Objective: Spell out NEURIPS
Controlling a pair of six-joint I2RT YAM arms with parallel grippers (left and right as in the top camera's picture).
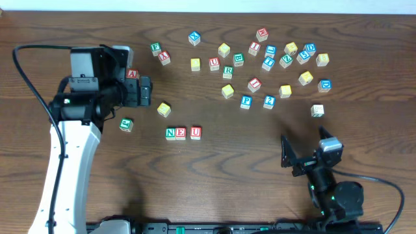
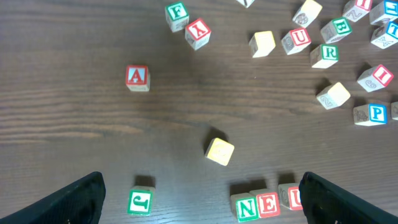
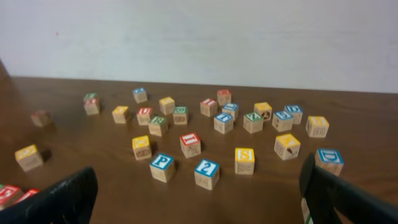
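Green N (image 1: 171,133), red E (image 1: 181,133) and red U (image 1: 195,132) stand in a row at the table's middle front, and they also show at the bottom of the left wrist view, N (image 2: 246,207) first. Green R (image 1: 228,71), red I (image 1: 255,84), blue P (image 1: 246,101) and yellow S (image 1: 285,91) lie apart in the scattered group behind. In the right wrist view, P (image 3: 162,163) and S (image 3: 244,157) sit nearest of these four. My left gripper (image 1: 146,91) hangs open above the table left of the row. My right gripper (image 1: 307,149) stands open at the front right, empty.
Other cubes lie about: a red A (image 1: 132,74) beside the left gripper, a green J (image 1: 126,123), a plain yellow one (image 1: 164,109), a blue 2 (image 1: 269,102), a second red U (image 1: 214,64), and several more at the back right.
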